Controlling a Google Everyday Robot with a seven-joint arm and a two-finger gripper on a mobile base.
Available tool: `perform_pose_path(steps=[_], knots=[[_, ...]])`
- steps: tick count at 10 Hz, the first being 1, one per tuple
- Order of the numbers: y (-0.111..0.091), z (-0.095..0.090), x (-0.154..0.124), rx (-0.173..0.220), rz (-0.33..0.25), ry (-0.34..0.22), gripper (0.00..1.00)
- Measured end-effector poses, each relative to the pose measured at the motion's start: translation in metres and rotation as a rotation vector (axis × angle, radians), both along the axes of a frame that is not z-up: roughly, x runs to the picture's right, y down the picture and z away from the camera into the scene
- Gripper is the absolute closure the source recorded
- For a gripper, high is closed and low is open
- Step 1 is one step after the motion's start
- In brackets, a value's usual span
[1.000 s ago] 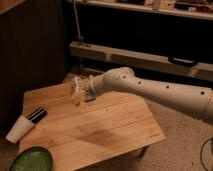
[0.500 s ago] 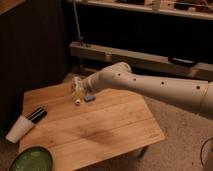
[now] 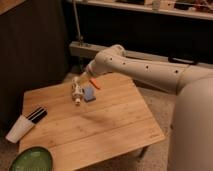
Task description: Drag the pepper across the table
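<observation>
- The pepper (image 3: 94, 84) lies on the table (image 3: 115, 130) near the far edge, at about 12 o'clock from the table's middle.
- A blue block (image 3: 90, 94) sits just beside the pepper at its 7 o'clock. A whitish bottle (image 3: 77, 93) lies against the block's 9 o'clock side.
- The arm (image 3: 150, 72) reaches in from 3 o'clock. Its gripper (image 3: 83, 81) hangs well above the far part of the table, just at 9 o'clock of the pepper and above the bottle.
- The gripper holds nothing, but I cannot tell how far it is open, nor whether it touches anything. The pepper looks free on the wood.
- A white cup (image 3: 18, 131) stands at the table's 9 o'clock edge, and a green bowl (image 3: 31, 160) at its 7 o'clock corner. Both are well apart from the pepper.
- Judgement: the approach looks not yet done, since the gripper is still well above the table. The drag itself seems not yet made.
- Left to do: settle onto the pepper, then slide it across the bare planks toward 5 or 6 o'clock, clear of the block and bottle.
</observation>
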State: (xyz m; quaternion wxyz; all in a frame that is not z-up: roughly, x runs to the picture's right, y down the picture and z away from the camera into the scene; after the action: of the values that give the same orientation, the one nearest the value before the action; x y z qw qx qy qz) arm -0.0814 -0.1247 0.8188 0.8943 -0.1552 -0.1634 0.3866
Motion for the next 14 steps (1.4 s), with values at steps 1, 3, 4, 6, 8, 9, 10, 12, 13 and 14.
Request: perform_pose_path(steps=[1,3,4,6,8,9,10,12,13,14], knots=[[-0.016,0.018,0.004,-0.004,-0.012,0.031,0.20],[-0.049,0.067,0.007,-0.032,-0.032,0.083,0.20],[-0.057,0.083,0.006,-0.043,-0.038,0.090,0.20],[-0.071,0.115,0.010,-0.068,-0.041,0.107,0.20],[-0.071,0.137,0.004,-0.093,-0.040,0.111,0.20],[-0.066,0.145,0.001,-0.103,-0.039,0.111,0.20],[-0.058,0.147,-0.004,-0.114,-0.027,0.107,0.20],[-0.034,0.138,-0.018,-0.127,-0.012,0.093,0.20],[-0.022,0.133,-0.021,-0.131,-0.008,0.093,0.20],[-0.009,0.130,-0.028,-0.137,-0.009,0.095,0.20]])
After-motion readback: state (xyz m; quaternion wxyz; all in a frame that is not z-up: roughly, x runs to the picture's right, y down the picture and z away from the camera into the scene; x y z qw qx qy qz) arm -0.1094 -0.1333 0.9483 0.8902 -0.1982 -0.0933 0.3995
